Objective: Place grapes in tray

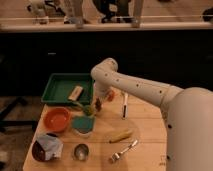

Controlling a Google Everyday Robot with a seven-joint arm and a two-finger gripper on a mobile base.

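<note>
The green tray (60, 84) stands at the back left of the wooden table, with a tan oblong piece (76, 92) lying in it. My gripper (97, 104) hangs down from the white arm (135, 87), just off the tray's front right corner and low over the table. A small dark reddish bit that looks like the grapes (98, 107) shows right at the gripper's tip; whether it is held or lying on the table is unclear. A small yellow-green thing (88, 109) sits just left of it.
A small orange fruit (110, 95) and a black-and-white pen (124, 105) lie right of the gripper. In front are an orange bowl (56, 119), a teal square container (82, 124), a yellow corn-like piece (121, 135), a fork (123, 150), a metal cup (81, 151) and a crumpled bag (47, 146).
</note>
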